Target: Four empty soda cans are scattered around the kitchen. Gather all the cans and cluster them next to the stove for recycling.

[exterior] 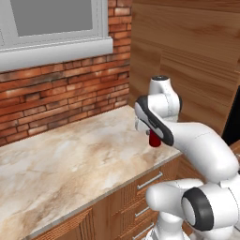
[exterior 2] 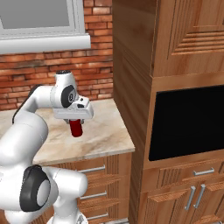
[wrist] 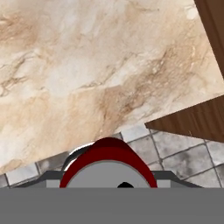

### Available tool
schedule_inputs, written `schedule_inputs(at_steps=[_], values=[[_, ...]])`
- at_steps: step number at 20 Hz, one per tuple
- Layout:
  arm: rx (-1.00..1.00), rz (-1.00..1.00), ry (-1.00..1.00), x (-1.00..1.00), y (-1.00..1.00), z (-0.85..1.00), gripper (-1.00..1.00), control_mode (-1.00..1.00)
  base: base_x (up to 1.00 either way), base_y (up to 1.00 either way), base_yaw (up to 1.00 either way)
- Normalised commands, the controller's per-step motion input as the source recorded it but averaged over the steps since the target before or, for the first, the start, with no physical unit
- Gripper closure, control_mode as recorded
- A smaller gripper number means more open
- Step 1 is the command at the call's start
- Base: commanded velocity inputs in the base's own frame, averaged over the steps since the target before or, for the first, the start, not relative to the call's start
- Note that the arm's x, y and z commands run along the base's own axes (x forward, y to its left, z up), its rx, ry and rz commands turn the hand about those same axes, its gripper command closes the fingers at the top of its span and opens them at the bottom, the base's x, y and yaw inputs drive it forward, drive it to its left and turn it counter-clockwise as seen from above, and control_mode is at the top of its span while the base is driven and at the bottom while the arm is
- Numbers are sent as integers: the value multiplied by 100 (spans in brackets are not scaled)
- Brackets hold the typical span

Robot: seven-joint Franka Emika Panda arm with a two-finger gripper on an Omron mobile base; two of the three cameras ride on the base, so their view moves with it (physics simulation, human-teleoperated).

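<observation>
The claw is pinching a red soda can (silver top close under the hand camera) and holds it upright, hanging below the hand above the marble surface. In the left base view the can sits just under the white wrist, near the front edge of the surface and close to the tall wooden cabinet wall. From the hand camera, the can shows over the surface's edge, with grey floor tiles below.

The hand is at the soda can's top — fingers seen at its sides, grip clear.
</observation>
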Motion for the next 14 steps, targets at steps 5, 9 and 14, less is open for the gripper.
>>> schedule_inputs(at_steps=[5,9,14], values=[[0,0,0,0,0,0,100,100,0,0,0],[0,0,0,0,0,0,100,100,-11,0,0],[0,0,0,0,0,0,100,100,-34,0,0]])
